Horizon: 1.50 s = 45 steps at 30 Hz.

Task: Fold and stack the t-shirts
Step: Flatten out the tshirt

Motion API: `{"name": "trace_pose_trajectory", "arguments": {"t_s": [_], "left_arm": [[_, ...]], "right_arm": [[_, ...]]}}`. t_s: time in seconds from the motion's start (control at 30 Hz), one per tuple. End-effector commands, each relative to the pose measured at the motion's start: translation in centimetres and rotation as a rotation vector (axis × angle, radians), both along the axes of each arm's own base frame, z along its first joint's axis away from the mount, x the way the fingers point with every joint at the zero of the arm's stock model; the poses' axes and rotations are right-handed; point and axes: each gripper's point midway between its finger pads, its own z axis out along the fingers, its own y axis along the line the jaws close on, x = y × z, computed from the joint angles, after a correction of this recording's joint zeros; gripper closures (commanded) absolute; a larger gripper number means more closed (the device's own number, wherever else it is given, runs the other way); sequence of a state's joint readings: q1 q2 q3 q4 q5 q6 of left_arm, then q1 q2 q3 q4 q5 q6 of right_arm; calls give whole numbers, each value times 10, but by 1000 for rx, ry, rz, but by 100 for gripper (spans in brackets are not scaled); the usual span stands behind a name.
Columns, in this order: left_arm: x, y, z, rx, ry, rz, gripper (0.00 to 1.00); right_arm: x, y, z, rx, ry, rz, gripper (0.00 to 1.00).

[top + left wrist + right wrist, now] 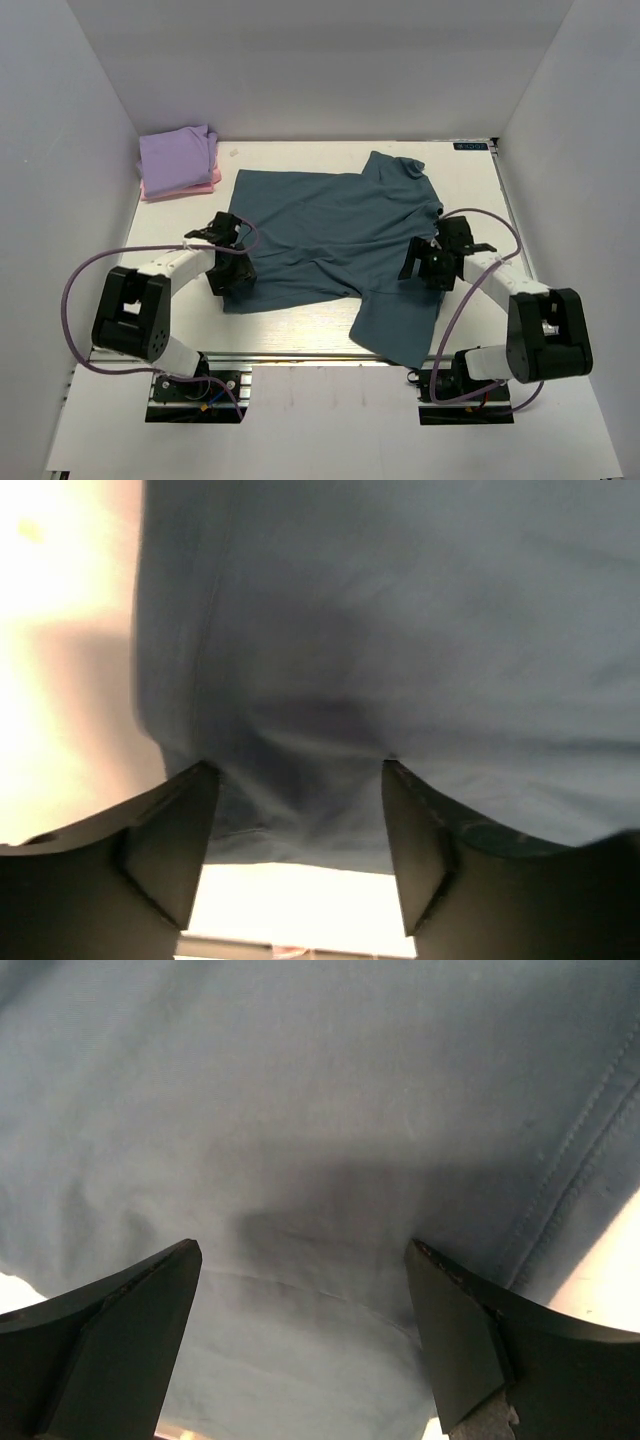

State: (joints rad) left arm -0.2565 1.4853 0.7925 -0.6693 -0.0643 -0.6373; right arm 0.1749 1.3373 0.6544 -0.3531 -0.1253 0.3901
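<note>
Where the table (300, 155) reaches its far left corner, the lavender-purple t-shirt (178, 152) lies folded on top of the pink t-shirt (185, 190), of which only a thin edge shows along the near and right sides. Just to the right of that stack and a little nearer, the left gripper (230, 278) sits low over the left edge of the dark teal-blue t-shirt (330, 235); in its wrist view the two dark fingers (160, 850) stand spread wide, released, with slightly rumpled cloth and the hem between them. That shirt is spread across the middle of the table, not folded, one sleeve at the far right and another flap of it reaching toward the near edge at the lower right. On its right side the right gripper (418, 265) is down on the fabric, fingers (110, 1340) likewise parted and clamping nothing, a stitched seam running past the right one
</note>
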Motion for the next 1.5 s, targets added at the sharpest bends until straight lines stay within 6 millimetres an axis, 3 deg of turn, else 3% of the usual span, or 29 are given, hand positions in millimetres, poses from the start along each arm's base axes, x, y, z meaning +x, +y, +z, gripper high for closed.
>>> {"name": "trace_pose_trajectory", "arguments": {"t_s": [0.0,0.07,0.1,0.13,0.23,0.27,0.33,0.4,0.43,0.5,0.57,0.6,0.67,0.7,0.73,0.77,0.83,0.87,0.93,1.0,1.07,1.17,1.27,1.37,1.47], "left_arm": [[30,-4,-5,-2,-52,6,29],[47,-1,-6,20,-57,21,39],[49,1,-10,39,-37,14,41],[49,2,-23,60,11,15,45],[67,-1,-29,73,39,-11,54],[77,-4,-35,77,55,-12,54],[99,-12,-31,55,34,-28,54],[108,-15,-33,52,45,-53,55],[120,-19,-23,46,15,-52,55],[118,-14,-17,73,36,-47,43],[117,-9,6,87,-3,-40,35],[112,-8,13,85,-15,-40,28],[83,-2,26,77,-33,-26,18],[91,-2,44,66,-102,-9,16],[70,3,37,68,-83,-1,14],[64,4,40,63,-106,0,12],[54,9,48,60,-167,20,9],[53,14,49,81,-178,42,9],[52,19,48,103,-175,76,9],[52,22,46,120,-168,80,17],[63,23,41,132,-185,96,19],[83,24,38,141,-221,103,30],[99,23,32,114,-250,97,42],[103,21,22,102,-233,87,55],[100,20,14,98,-213,73,62]], "right_arm": [[23,-1,-6,-15,12,-57,11],[31,-8,-12,-55,32,-99,11],[44,-10,-18,-71,54,-113,11],[50,-12,-20,-80,61,-142,11],[91,-25,-28,-131,81,-200,11],[97,-29,-30,-139,91,-213,11],[137,-34,-26,-141,58,-212,11],[151,-38,-21,-150,62,-188,11],[179,-41,-9,-143,15,-193,11],[196,-41,10,-154,-28,-156,11],[206,-40,26,-156,-66,-142,11],[207,-41,41,-159,-94,-135,11],[193,-40,59,-159,-125,-135,11],[187,-41,61,-158,-128,-136,11],[187,-39,66,-146,-160,-135,11],[162,-41,68,-145,-164,-133,11],[149,-38,70,-131,-177,-130,11],[129,-41,72,-131,-181,-126,11],[110,-43,73,-140,-173,-126,11],[93,-40,76,-126,-163,-124,11],[80,-25,77,-65,-155,-67,11],[63,-20,76,-52,-159,-37,11],[56,-26,71,-92,-148,-44,11],[53,-32,70,-124,-126,-52,11],[54,-33,69,-128,-125,-46,11]]}}
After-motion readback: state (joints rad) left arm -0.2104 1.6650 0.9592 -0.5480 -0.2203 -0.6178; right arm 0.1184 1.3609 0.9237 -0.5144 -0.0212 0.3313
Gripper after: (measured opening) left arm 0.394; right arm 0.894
